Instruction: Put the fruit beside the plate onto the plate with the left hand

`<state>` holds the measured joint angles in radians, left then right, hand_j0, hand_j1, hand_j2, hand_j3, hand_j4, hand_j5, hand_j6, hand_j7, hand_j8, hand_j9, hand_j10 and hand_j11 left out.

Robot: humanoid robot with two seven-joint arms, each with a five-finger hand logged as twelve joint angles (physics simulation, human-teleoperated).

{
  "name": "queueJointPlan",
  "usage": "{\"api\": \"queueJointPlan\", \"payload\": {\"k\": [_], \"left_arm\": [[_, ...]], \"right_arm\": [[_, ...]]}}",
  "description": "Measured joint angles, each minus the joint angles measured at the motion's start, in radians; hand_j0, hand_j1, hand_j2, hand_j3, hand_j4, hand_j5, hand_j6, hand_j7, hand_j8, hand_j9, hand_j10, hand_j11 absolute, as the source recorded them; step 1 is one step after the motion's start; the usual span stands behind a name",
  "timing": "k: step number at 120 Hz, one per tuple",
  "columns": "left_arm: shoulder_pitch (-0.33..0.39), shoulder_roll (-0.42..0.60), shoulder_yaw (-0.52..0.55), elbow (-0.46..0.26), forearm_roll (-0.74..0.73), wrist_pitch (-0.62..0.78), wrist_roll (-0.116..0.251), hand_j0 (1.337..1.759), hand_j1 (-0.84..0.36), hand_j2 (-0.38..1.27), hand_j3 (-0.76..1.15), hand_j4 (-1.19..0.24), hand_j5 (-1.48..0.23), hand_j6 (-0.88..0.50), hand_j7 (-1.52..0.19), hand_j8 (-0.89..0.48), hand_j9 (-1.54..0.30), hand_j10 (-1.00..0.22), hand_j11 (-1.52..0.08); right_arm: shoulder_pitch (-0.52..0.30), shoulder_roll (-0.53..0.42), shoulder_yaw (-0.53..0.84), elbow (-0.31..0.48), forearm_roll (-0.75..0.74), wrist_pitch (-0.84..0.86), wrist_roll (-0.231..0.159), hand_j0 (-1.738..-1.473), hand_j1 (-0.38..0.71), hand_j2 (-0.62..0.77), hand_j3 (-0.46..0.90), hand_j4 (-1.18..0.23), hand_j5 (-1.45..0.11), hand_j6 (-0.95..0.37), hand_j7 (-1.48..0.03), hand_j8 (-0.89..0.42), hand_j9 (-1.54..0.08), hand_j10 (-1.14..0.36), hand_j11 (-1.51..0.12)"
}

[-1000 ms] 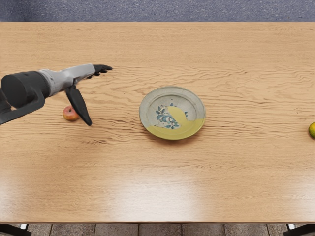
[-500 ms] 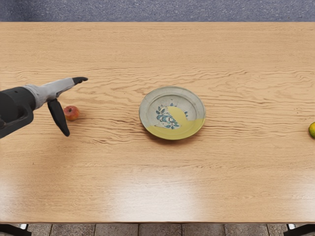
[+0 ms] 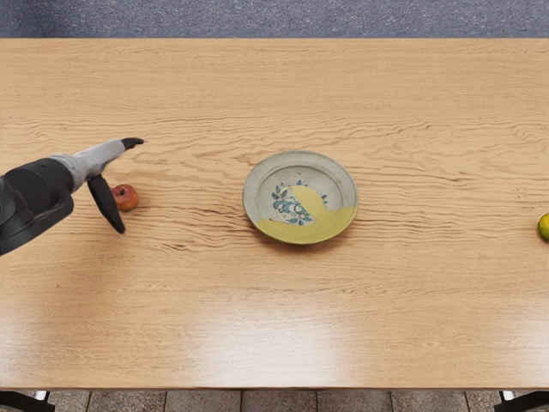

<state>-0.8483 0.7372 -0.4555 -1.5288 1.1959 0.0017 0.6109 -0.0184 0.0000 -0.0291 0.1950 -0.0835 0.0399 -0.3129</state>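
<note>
A small red apple (image 3: 126, 196) lies on the wooden table, left of the plate (image 3: 257, 184), about a plate's width from its rim. The plate is grey with a blue flower pattern and a yellow patch, and nothing lies on it. My left hand (image 3: 120, 184) comes in from the left edge and sits just left of the apple. Its fingers (image 3: 129, 142) point up and right past the apple, and the dark thumb (image 3: 107, 204) hangs down beside it. The hand is spread and holds nothing. The right arm does not show.
A yellow-green fruit (image 3: 543, 227) sits at the table's right edge, far from the plate. The table's far edge (image 3: 274, 39) runs along the top of the view.
The left hand has drawn back to the left, from over the apple to beside it. The apple now shows whole and sits where it was.
</note>
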Motion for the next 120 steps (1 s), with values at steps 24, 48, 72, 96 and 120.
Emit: {"api": "queueJointPlan", "payload": {"k": [24, 48, 72, 96, 120], "left_arm": [[0.014, -0.036, 0.001, 0.052, 0.007, 0.010, 0.000, 1.658, 0.23, 0.02, 0.00, -0.10, -0.13, -0.11, -0.13, -0.11, -0.13, -0.10, -0.13], [0.022, -0.084, 0.002, 0.115, 0.019, 0.022, 0.000, 1.658, 0.17, 0.03, 0.00, -0.15, -0.19, -0.15, -0.19, -0.15, -0.19, -0.15, -0.19], [0.029, -0.096, 0.004, 0.166, 0.030, 0.033, 0.000, 1.658, 0.13, 0.04, 0.00, -0.19, -0.24, -0.19, -0.24, -0.19, -0.24, -0.19, -0.24], [0.037, -0.097, 0.006, 0.178, 0.032, 0.047, 0.000, 1.658, 0.07, 0.05, 0.00, -0.24, -0.31, -0.24, -0.31, -0.24, -0.31, -0.24, -0.31], [0.037, -0.119, 0.016, 0.205, 0.074, 0.080, 0.000, 1.658, 0.03, 0.06, 0.00, -0.27, -0.35, -0.27, -0.35, -0.27, -0.35, -0.27, -0.35]], "right_arm": [[0.000, 0.000, 0.000, 0.000, 0.000, 0.000, 0.000, -1.658, -0.35, 0.00, 0.00, 0.00, 0.00, 0.00, 0.00, 0.00, 0.00, 0.00, 0.00], [0.000, 0.000, 0.000, 0.000, 0.000, -0.001, 0.000, -1.658, -0.35, 0.00, 0.00, 0.00, 0.00, 0.00, 0.00, 0.00, 0.00, 0.00, 0.00], [0.000, 0.000, 0.000, 0.000, 0.000, -0.001, 0.000, -1.658, -0.35, 0.00, 0.00, 0.00, 0.00, 0.00, 0.00, 0.00, 0.00, 0.00, 0.00], [0.000, 0.000, 0.000, 0.000, -0.001, -0.001, 0.000, -1.658, -0.35, 0.00, 0.00, 0.00, 0.00, 0.00, 0.00, 0.00, 0.00, 0.00, 0.00], [0.000, 0.000, 0.000, -0.006, 0.000, -0.001, 0.000, -1.658, -0.35, 0.00, 0.00, 0.00, 0.00, 0.00, 0.00, 0.00, 0.00, 0.00, 0.00]]}}
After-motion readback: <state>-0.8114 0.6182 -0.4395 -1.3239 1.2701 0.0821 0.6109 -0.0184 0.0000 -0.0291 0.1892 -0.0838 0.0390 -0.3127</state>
